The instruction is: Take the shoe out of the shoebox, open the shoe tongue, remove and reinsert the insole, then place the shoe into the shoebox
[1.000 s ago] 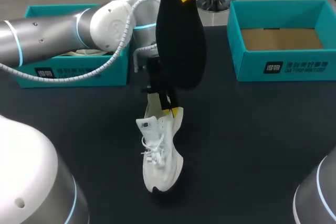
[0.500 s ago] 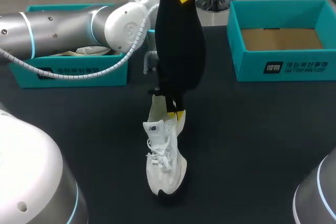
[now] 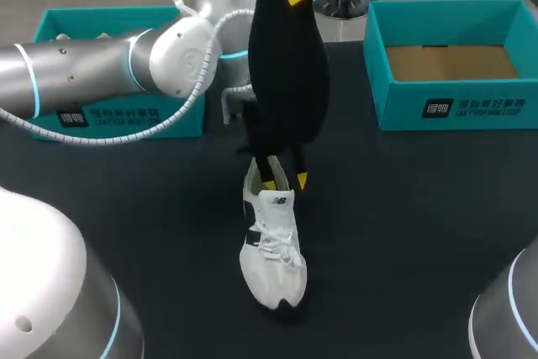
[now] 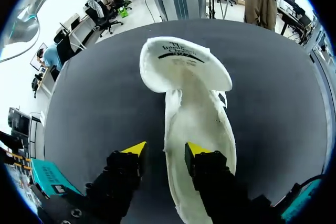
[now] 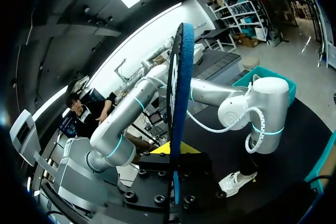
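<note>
The left gripper (image 4: 165, 150) hangs over the heel of the white shoe (image 4: 197, 103) with its 2 yellow-tipped fingers spread apart and gripping nothing. 1 tip sits over the heel opening, the other over the bare table (image 3: 420, 224) just beside the shoe. The shoe lies on its sole in the middle of the dark table, heel far and toe near. Its tongue (image 4: 181, 61) is lifted and spread wide ahead of the fingers. The right gripper (image 5: 172, 153) is high above the far middle of the table, clamped on the black insole (image 3: 286, 65), which hangs upright with its broad end down above the shoe. 2 teal boxes stand at the far side: the left shoebox (image 3: 126, 115) behind the left arm and the right shoebox (image 3: 458, 107), showing a brown floor.
</note>
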Available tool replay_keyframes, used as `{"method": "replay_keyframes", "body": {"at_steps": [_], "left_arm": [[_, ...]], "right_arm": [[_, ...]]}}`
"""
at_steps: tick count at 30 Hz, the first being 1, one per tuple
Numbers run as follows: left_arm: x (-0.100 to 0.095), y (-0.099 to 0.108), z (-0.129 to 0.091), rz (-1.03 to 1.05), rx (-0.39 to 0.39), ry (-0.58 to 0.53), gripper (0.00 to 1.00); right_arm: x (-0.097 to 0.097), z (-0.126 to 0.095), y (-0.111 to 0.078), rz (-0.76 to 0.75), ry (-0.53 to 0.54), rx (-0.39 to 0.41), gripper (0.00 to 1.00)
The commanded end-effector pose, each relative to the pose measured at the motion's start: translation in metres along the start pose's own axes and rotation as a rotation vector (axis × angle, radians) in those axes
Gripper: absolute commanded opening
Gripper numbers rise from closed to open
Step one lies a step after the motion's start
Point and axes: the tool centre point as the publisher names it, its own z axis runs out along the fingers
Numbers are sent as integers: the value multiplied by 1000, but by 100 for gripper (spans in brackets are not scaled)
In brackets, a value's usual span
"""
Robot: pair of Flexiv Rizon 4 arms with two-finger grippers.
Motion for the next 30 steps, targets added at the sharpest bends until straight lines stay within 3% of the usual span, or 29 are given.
{"method": "replay_keyframes", "body": {"at_steps": [1, 5, 6, 9, 12, 14, 16, 19, 30], "left_arm": [[-3, -5, -27, 1, 67, -373, 100], [-17, -1, -62, -69, 73, -745, 100], [-17, 2, -75, -85, 75, -883, 100], [-7, 0, -104, -148, 112, -1191, 100], [8, -6, -124, -202, 137, -1405, 100], [17, -11, -133, -189, 111, -1525, 100], [24, -16, -139, -201, 153, -1586, 100], [29, -22, -148, -171, 107, -1691, 100], [29, -22, -148, -171, 107, -1691, 100]], "right_arm": [[0, 1, 2, 1, -1, 5, 0], [0, 1, 2, 1, -1, 5, 0], [0, 1, 2, 1, -1, 5, 0], [0, 1, 2, 1, -1, 5, 0], [0, 1, 2, 1, -1, 5, 0], [0, 1, 2, 1, -1, 5, 0], [0, 1, 2, 1, -1, 5, 0], [0, 1, 2, 1, -1, 5, 0], [0, 1, 2, 1, -1, 5, 0]]}}
